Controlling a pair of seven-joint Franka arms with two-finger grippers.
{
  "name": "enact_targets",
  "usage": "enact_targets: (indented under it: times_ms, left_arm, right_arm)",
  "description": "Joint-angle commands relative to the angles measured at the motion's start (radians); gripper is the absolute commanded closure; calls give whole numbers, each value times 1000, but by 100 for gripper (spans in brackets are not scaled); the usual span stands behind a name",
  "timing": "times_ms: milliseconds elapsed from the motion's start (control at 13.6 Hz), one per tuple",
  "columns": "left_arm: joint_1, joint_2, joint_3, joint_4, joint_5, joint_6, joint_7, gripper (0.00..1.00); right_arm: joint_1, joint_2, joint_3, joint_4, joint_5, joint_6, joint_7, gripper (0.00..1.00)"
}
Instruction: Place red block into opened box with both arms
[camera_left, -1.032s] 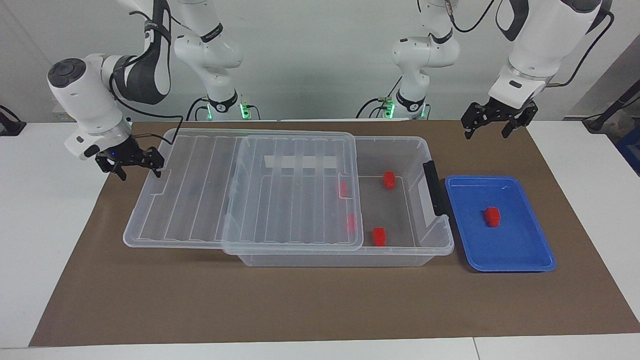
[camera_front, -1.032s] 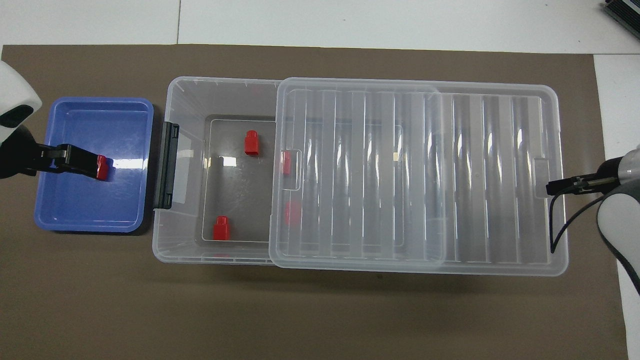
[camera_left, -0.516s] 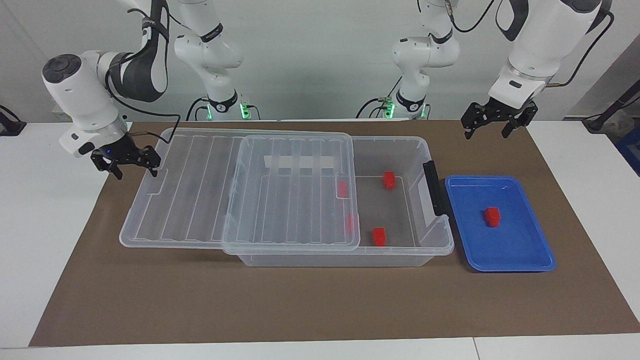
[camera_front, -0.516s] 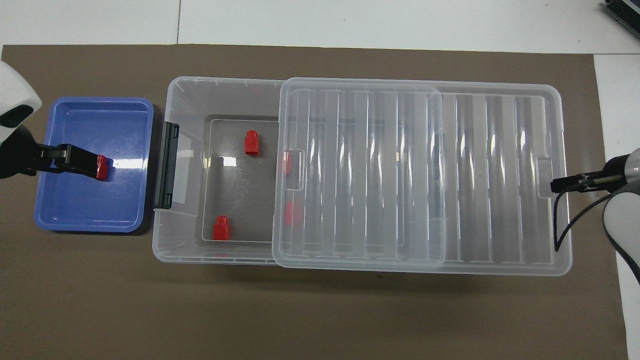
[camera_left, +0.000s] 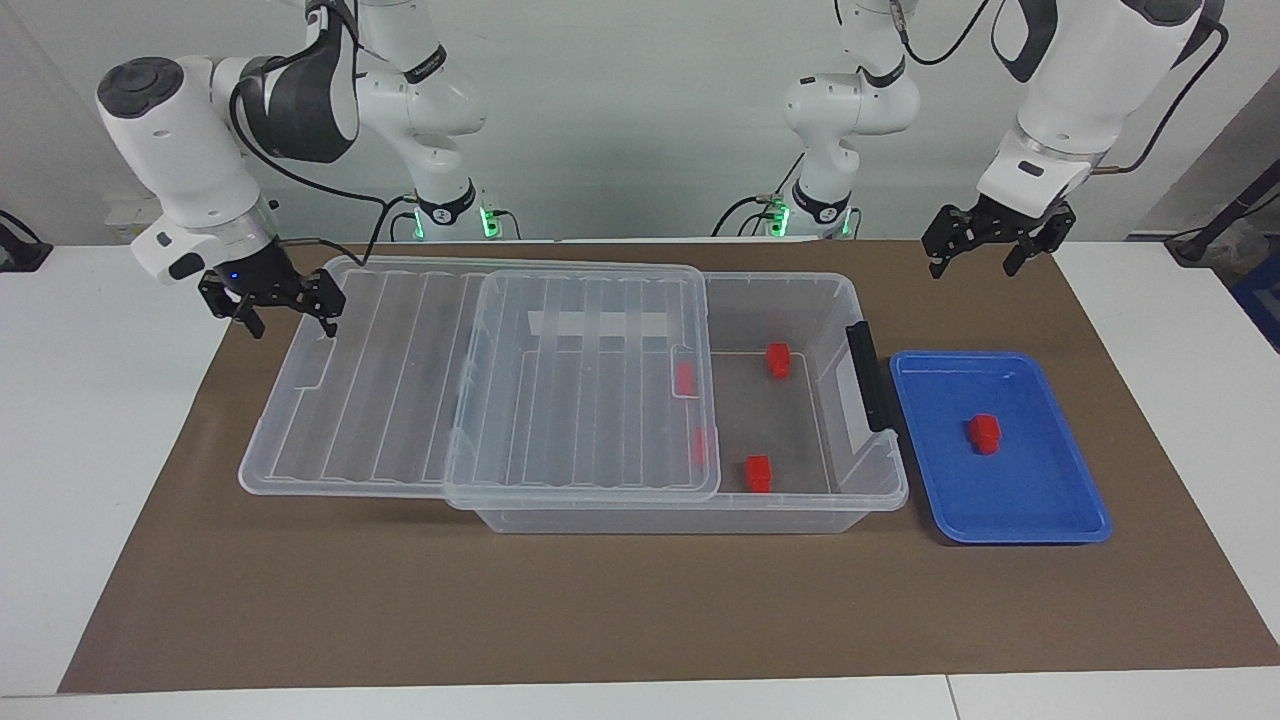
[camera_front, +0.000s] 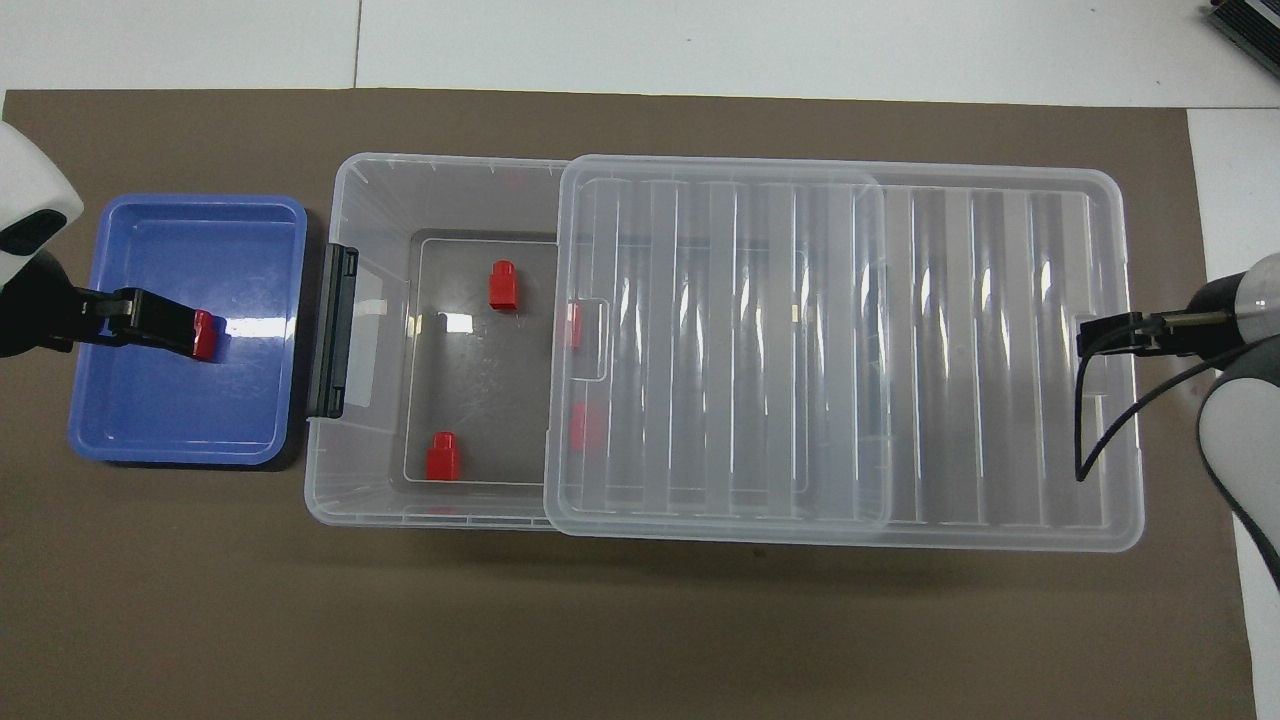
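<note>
Hovering, L claw (camera_left: 988, 250): upper right of the facing frame, up in the air over the brown mat (camera_left: 640, 600) near the blue tray's (camera_left: 1040, 520) robot-side edge; fingers spread wide, nothing held. In the overhead frame it comes in at mid left and covers part of the tray.
R claw (camera_left: 270, 305): upper left of the facing frame, over the lid's end rim toward the R arm's end of the surface; fingers wide, nothing between them. Contact w/ the lid: none.
Red block (camera_left: 984, 432): centre of the blue tray, right of the facing frame; lies on the tray floor, not gripped.
Box (camera_left: 880, 480): clear bin, mid frame, long side across the mat; one dark grey latch (camera_left: 868, 375) on the end just beside the tray.
Lid (camera_left: 350, 390): clear, ribbed, slid toward the R arm's end so it overhangs the box there; leaves the tray-side part of the box uncovered.
Other blocks: two red ones in the uncovered part, (camera_left: 778, 360) nearer the robots, (camera_left: 758, 473) farther; two more show dimly through the lid edge (camera_left: 685, 378), (camera_left: 700, 445).
White tape strip (camera_left: 598, 324): seen through the lid, mid frame.
Surface (camera_left: 90, 420): white, under the mat.
</note>
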Motion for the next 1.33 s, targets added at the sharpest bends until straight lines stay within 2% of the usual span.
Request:
enact_targets:
  times_ms: [0,221,295,516,737,958,1105,1253]
  left_arm:
    - [0,-23,3,-19,7,6,-4,0]
    - [8,-23,3,-19,8,9,-6,0]
    - [11,-23,3,-19,8,6,-4,0]
    - [10,-24,1,-19,8,5,-1,0]
    - [10,-24,3,-21,7,16,-9,0]
    - [19,-24,3,-36,11,63,42,0]
    - [78,-44,3,-92,10,124,82,0]
    - [123,-46,3,-123,7,164,210,0]
  right_arm:
    - [53,73,5,169,-54,-101,143,0]
    - [62,158,3,366,-53,-191,171,0]
    - [62,162,3,391,-51,-214,172,0]
    - [59,108,2,376,-33,-276,206,0]
    - [53,2,2,252,-22,-304,226,0]
    - [10,-9,-3,225,30,-297,211,0]
    - [14,-9,-4,223,25,-280,147,0]
    - [21,-8,-4,228,25,-282,148,0]
